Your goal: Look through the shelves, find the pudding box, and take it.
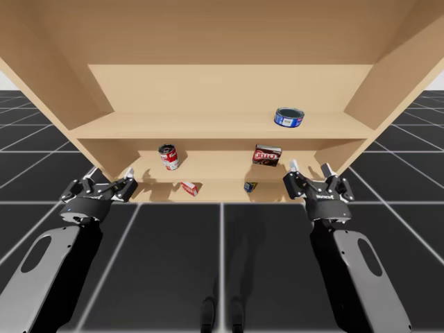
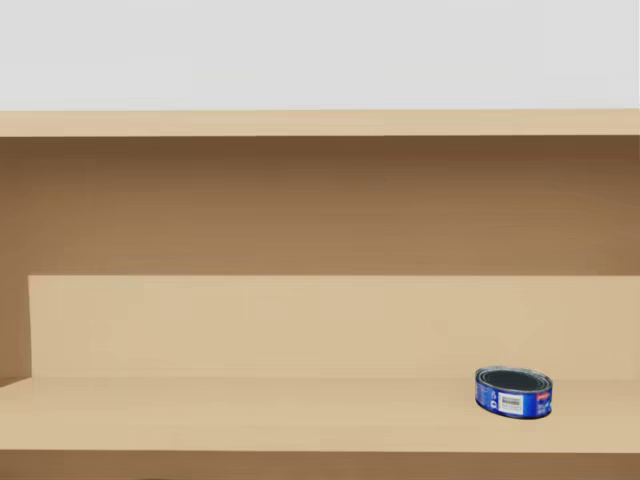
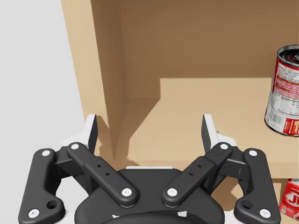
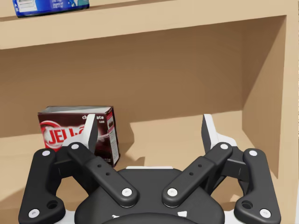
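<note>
The pudding box (image 1: 267, 155) is a dark brown box with a red label, standing on the middle shelf toward the right. In the right wrist view the pudding box (image 4: 58, 126) sits just ahead of one finger and to the side, not between the two. My right gripper (image 1: 309, 170) (image 4: 150, 128) hangs open in front of the shelf unit, right of and slightly below the box. My left gripper (image 1: 111, 177) (image 3: 150, 128) is open at the unit's left wall, holding nothing.
A flat blue can (image 1: 289, 117) (image 2: 513, 392) (image 4: 49, 5) lies on the upper shelf (image 2: 250, 410). A red-and-white can (image 1: 168, 157) (image 3: 282, 91) stands on the middle shelf's left. A small red box (image 1: 189, 187) and a small blue item (image 1: 250, 186) sit on the lowest shelf.
</note>
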